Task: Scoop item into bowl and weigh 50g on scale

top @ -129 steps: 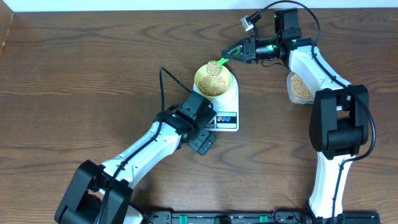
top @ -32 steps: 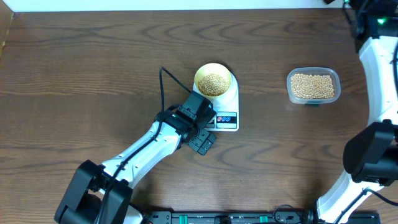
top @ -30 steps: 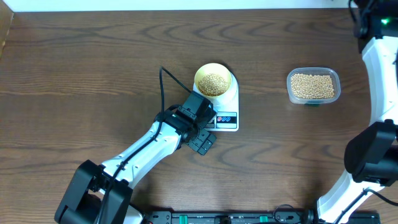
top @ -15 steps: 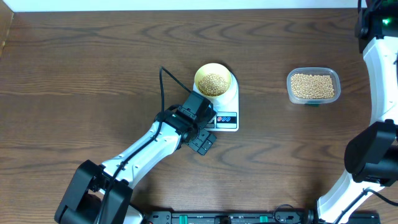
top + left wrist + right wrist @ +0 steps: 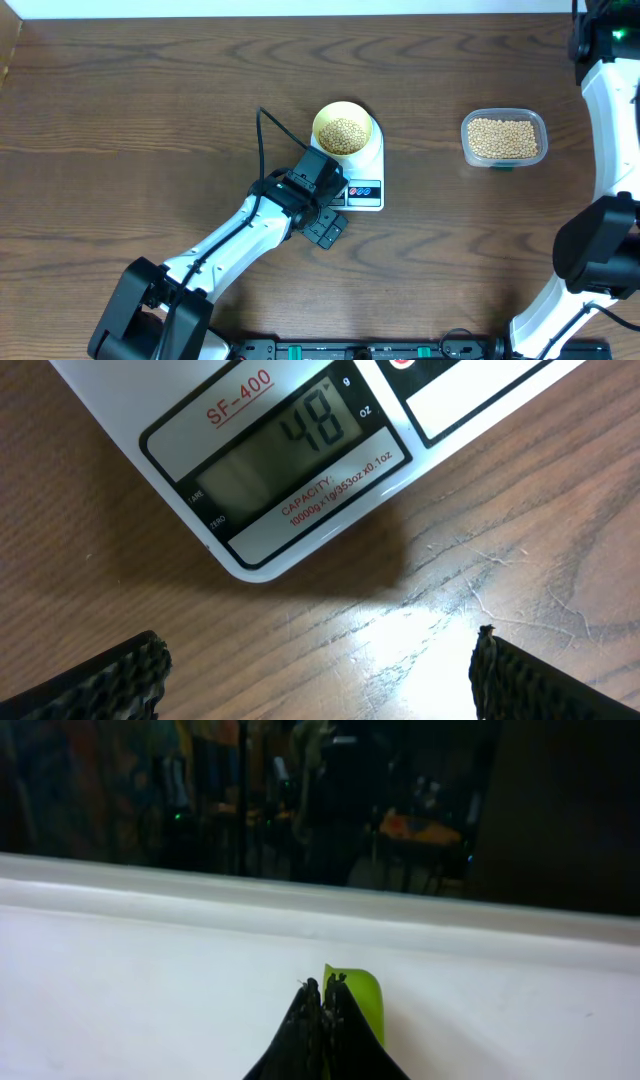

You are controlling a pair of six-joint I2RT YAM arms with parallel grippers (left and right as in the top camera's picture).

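Note:
The pale yellow bowl (image 5: 343, 128) stands on the white scale (image 5: 362, 170) and holds a heap of tan beans (image 5: 344, 131). In the left wrist view the scale's display (image 5: 290, 455) reads 48. My left gripper (image 5: 322, 228) is open just in front of the scale, its fingertips (image 5: 320, 675) spread wide above the bare wood. My right gripper (image 5: 323, 988) is shut on a green scoop (image 5: 358, 1001) and points away from the table at a white wall. In the overhead view only the right arm (image 5: 605, 90) shows at the far right edge.
A clear plastic tub (image 5: 504, 138) full of beans stands to the right of the scale. A black cable (image 5: 275, 130) runs from the left arm toward the bowl. The table's far edge meets a white wall.
About four seconds ago the right gripper held the scoop over the bowl. It has since swung away to the far right corner, out of the overhead view. The left arm has not moved.

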